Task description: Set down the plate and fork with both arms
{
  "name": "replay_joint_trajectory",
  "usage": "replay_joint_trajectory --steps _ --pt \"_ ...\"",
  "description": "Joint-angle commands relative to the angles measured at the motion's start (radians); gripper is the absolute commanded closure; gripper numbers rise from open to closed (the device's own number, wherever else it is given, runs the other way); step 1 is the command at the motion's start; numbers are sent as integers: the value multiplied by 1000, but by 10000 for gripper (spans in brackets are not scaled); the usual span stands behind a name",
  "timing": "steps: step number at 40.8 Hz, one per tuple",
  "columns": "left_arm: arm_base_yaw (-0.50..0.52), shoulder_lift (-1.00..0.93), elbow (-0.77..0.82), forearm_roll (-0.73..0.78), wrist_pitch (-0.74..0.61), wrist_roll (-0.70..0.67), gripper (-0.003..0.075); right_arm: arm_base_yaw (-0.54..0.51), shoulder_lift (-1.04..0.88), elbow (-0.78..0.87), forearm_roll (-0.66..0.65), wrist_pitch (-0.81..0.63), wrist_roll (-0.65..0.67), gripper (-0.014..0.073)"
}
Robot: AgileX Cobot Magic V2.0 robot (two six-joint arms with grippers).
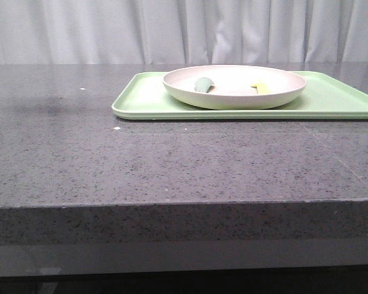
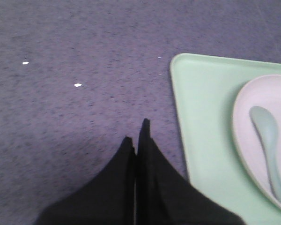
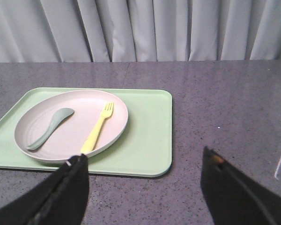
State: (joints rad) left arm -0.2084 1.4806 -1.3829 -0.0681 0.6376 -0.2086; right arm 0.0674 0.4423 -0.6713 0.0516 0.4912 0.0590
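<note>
End effector on our right arm (image 3: pixel 145 187) gapes wide, the left one (image 2: pixel 136 140) is pinched empty; grabbing the small pale yellow plastic fork (image 3: pixel 98 127) risks skidding it across the round off-white matte plate (image 3: pixel 79 145).

Dark speckled stone table (image 1: pixel 172 165), pleated pale grey curtain (image 1: pixel 184 30) behind, soft light

We see a light green tray (image 1: pixel 331 101) lying flat on the speckled grey table (image 1: pixel 172 165), a grey-green spoon (image 3: pixel 49 127) over it, and a pale pleated curtain (image 1: pixel 184 30) hanging behind the table's far edge.
</note>
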Motion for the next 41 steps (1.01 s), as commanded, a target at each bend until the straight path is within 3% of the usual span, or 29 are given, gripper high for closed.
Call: replay_joint_trajectory --steps 1,5,17,31,41 --pt "52 -147 77 35 -111 3 738 -2 13 -29 0 -75 -8 61" --pt "63 -260 204 130 -168 3 738 -1 13 -29 0 -77 -8 61" --pt "40 -646 570 172 -414 3 738 -1 109 -33 28 -90 -8 61" --pt "40 -990 834 179 -418 3 738 7 398 -120 98 -124 -8 61" --pt "40 -1046 855 177 -422 3 738 142 693 -350 98 -88 -8 61"
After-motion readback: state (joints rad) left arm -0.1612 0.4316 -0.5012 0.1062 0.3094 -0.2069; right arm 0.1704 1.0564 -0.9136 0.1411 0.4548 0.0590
